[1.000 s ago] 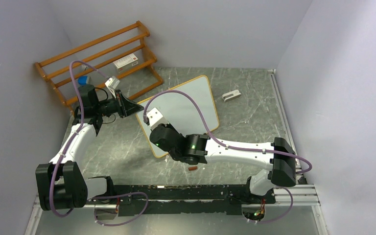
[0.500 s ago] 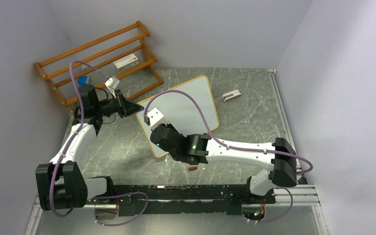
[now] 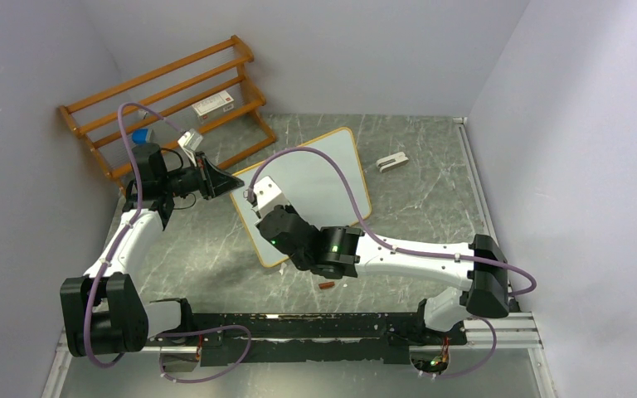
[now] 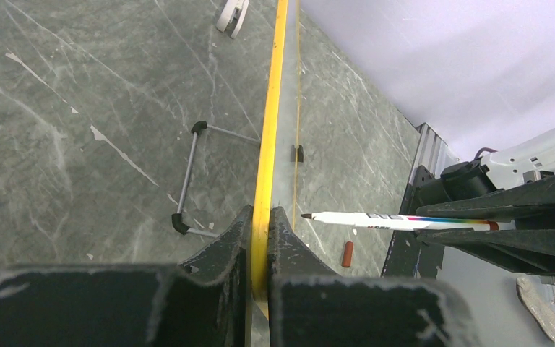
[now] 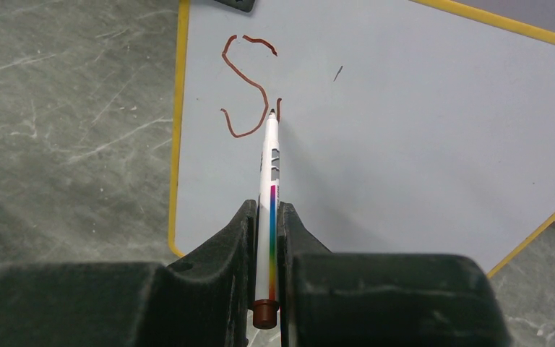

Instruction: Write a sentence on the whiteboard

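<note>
We judge board (image 3: pixel 325 168) light, stiff, slick-faced; propped on worktop (image 3: pixel 431 207) | left end effector (image 4: pixel 260 217) clamped on its frame edge, the sound hold | right end effector (image 5: pixel 264 217) clamped on marker (image 5: pixel 269 163), tip beside "S" (image 5: pixel 246 87)

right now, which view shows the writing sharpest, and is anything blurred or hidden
right wrist: start of the sentence and the marker crisp, no glare on the whiteboard; left wrist: whiteboard edge-on, near fingers soft; top external: right arm hides the writing.
</note>
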Controlling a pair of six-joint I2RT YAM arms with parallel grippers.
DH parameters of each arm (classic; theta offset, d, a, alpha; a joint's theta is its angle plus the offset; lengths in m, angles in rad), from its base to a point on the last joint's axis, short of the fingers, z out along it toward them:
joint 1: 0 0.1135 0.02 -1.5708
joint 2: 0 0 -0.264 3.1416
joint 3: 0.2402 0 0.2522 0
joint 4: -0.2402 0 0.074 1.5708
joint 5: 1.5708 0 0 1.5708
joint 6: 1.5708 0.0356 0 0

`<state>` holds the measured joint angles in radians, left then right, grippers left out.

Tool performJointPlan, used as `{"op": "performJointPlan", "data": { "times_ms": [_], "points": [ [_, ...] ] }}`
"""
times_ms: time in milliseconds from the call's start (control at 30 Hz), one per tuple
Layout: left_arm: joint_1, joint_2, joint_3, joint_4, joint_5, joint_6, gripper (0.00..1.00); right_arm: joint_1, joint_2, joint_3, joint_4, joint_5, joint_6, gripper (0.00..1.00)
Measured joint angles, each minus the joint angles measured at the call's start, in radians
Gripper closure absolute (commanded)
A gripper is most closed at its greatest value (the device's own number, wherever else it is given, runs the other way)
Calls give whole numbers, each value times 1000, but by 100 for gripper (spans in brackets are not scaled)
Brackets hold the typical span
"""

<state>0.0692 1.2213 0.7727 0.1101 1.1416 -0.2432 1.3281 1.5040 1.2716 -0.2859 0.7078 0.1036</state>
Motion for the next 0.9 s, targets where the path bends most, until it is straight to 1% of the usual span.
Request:
{"op": "performJointPlan", "data": {
  "times_ms": [900],
  "points": [
    [0, 0, 0, 0, 0, 0, 95, -12, 37, 0, 9, 19, -11, 100]
  ]
}}
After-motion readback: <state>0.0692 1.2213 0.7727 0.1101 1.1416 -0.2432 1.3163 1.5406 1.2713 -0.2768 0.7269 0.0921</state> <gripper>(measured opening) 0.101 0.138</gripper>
